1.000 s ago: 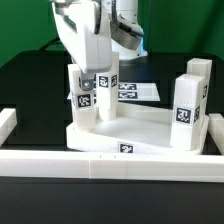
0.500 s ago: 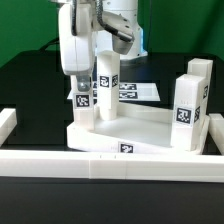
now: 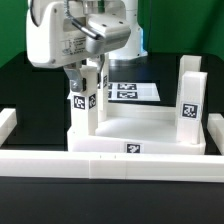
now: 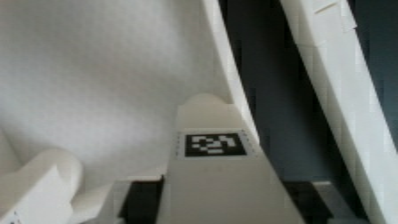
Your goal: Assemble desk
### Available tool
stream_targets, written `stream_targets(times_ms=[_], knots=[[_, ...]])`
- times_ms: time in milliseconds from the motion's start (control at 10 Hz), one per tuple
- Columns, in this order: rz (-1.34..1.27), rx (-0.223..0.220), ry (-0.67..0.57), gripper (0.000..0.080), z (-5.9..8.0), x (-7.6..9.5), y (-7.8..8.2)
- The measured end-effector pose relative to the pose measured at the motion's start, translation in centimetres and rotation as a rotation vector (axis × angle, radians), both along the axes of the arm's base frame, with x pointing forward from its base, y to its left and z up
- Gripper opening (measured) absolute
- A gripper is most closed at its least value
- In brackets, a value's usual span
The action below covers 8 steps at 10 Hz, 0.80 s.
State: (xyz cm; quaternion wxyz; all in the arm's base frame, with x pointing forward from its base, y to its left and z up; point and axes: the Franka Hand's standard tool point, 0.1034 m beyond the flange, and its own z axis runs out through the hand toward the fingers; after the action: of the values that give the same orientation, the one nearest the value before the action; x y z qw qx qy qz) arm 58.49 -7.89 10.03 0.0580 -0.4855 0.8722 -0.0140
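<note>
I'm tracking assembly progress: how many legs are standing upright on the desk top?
4 clearly visible: two legs at the exterior view's left (one under the gripper, one just behind it), two legs at its right. The arm may hide others behind it.

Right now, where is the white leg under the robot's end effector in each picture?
Exterior view: the leg stands upright at the exterior view's left, under the end effector, reaching down to the desk top near its corner.
Wrist view: the leg fills the middle of the picture, with its square tag facing the camera.
Shared landmark: the desk top, the wide white surface beside the leg.
</note>
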Motion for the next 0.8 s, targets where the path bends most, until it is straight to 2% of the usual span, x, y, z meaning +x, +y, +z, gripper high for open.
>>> stream_targets(times_ms=[300, 400, 500, 600, 800], knots=[[-0.02, 0.007, -0.005, 0.0291, -0.04, 0.09, 0.06], [0.016, 0.003, -0.003, 0.0503, -0.08, 0.05, 0.07], [0.068, 0.012, 0.016, 0.0503, -0.03, 0.1, 0.22], [0.129, 0.003, 0.008, 0.0618, 0.12, 0.36, 0.24], [0.28, -0.014, 0.003, 0.064, 0.07, 0.31, 0.22]])
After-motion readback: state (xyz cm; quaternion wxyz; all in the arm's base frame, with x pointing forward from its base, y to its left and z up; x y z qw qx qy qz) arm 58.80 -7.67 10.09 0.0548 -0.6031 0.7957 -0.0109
